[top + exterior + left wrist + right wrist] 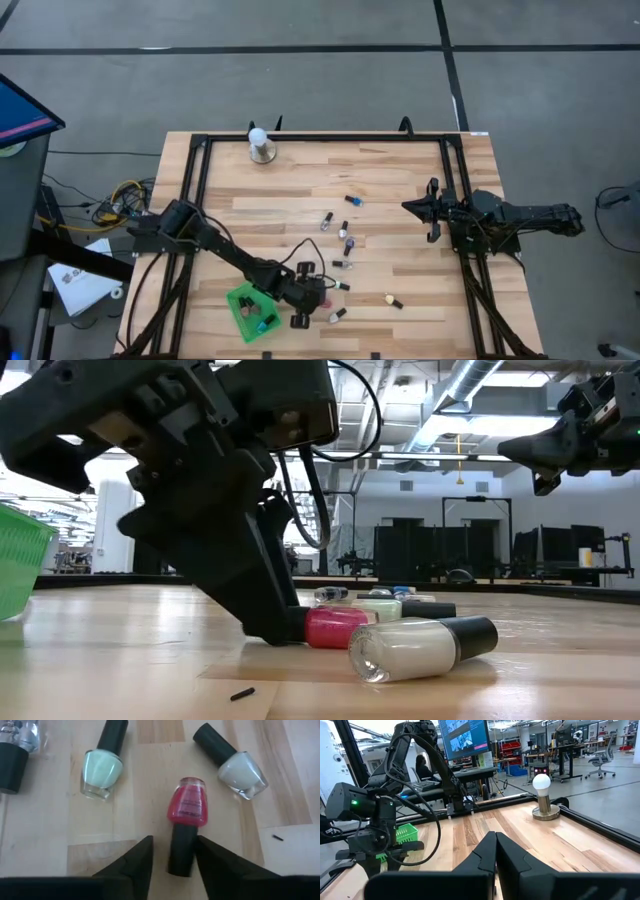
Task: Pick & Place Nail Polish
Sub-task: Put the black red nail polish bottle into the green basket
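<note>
A pink-red nail polish bottle with a dark cap lies on its side on the wooden table; it also shows in the low view. My left gripper is open and low over the table near its near edge. Its fingers stand on either side of the cap, and I cannot see them touching it. A mint bottle and a whitish bottle lie beside it. My right gripper is shut and empty, raised above the table's right side.
Several more small bottles lie scattered across the table's middle, and one lies apart. A green basket holding a few bottles stands left of my left gripper. A white ball-topped stand stands at the far edge.
</note>
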`<state>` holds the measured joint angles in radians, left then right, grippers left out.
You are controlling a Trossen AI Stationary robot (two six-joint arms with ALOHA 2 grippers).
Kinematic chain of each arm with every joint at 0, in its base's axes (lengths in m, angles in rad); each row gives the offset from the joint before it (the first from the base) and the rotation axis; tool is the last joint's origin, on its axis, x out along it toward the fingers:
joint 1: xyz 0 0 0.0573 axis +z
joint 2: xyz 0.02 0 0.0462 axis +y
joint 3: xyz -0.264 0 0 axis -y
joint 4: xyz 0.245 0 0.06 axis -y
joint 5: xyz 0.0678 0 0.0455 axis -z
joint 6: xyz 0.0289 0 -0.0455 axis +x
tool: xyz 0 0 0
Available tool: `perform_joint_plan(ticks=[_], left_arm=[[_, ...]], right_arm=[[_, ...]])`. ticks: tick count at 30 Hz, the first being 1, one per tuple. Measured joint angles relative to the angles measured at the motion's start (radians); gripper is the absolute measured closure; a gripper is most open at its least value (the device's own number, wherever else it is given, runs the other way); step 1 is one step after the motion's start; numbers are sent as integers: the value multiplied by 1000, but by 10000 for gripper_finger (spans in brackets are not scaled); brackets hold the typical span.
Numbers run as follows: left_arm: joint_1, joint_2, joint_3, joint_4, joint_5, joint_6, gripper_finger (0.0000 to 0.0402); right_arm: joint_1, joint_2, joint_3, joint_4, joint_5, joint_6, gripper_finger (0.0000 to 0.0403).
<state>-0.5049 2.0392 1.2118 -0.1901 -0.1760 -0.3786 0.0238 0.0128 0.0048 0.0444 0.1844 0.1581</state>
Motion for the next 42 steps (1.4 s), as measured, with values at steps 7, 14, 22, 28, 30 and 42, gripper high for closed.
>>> perform_joint_plan(ticks=[7, 14, 22, 28, 30, 42], left_arm=[[17, 0, -1, -6, 10, -1, 351], [41, -22, -3, -20, 34, -1, 354], [39, -166, -3, -79, 29, 0, 354], [-8, -345, 0, -224, 27, -1, 354], [-41, -398, 0, -296, 32, 0, 354], [-268, -549, 0, -641, 74, -492, 354]], right_arm=[[0, 0, 0, 0, 0, 0, 403], [0, 0, 0, 0, 0, 0, 403], [0, 0, 0, 0, 0, 0, 403], [0, 0, 0, 0, 0, -8, 403], [0, 0, 0, 0, 0, -8, 403], [0, 0, 0, 0, 0, -8, 403]])
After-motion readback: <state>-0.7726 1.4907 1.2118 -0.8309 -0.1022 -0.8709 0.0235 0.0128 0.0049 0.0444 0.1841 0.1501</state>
